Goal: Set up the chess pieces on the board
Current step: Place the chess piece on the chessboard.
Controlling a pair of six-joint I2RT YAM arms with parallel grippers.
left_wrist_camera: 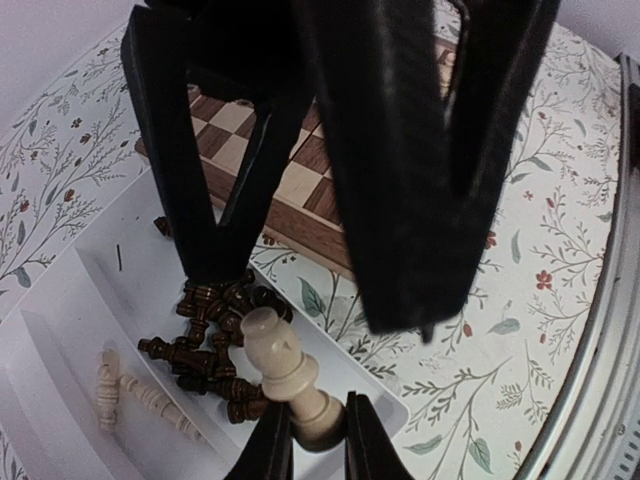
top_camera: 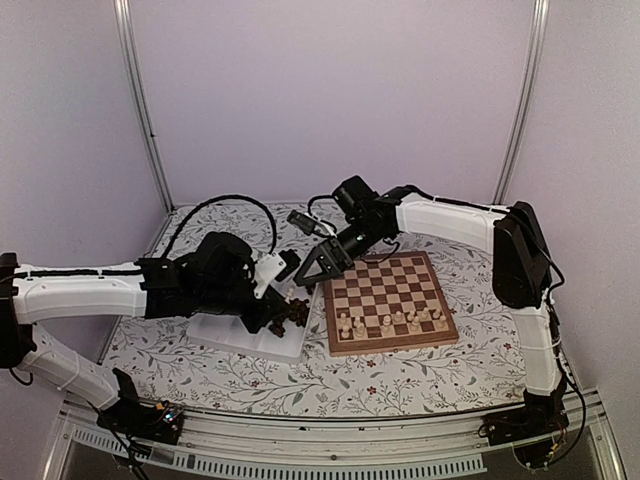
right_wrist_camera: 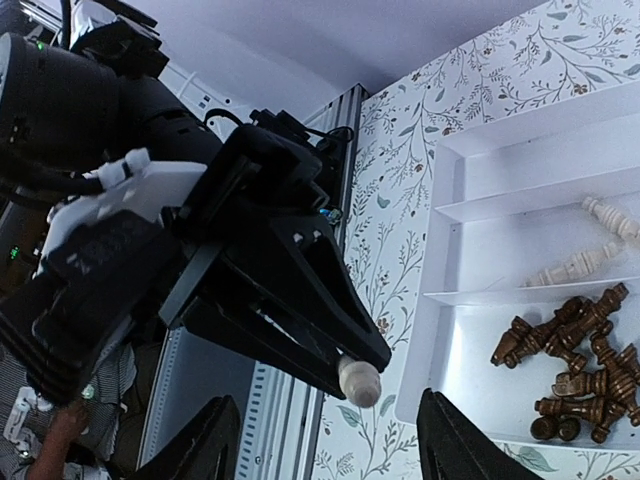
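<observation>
My left gripper (left_wrist_camera: 315, 435) is shut on the base of a cream chess piece (left_wrist_camera: 283, 368), held well above the white tray (left_wrist_camera: 60, 330). My right gripper (right_wrist_camera: 330, 445) is open, with its black fingers (left_wrist_camera: 400, 150) spread on either side of that piece (right_wrist_camera: 360, 380) and not touching it. In the top view both grippers meet left of the board (top_camera: 392, 345): the left one (top_camera: 283, 312) and the right one (top_camera: 322, 268). Several cream pieces (top_camera: 390, 322) stand along the board's near rows. Dark pieces (left_wrist_camera: 205, 340) lie heaped in the tray, with two cream ones (left_wrist_camera: 130, 395) beside them.
The tray (top_camera: 240, 338) lies left of the board on the flowered tablecloth (top_camera: 400, 385), with the dark heap (right_wrist_camera: 575, 370) in one compartment and loose cream pieces (right_wrist_camera: 590, 255) in the middle one. A metal rail (top_camera: 330, 425) runs along the table's near edge.
</observation>
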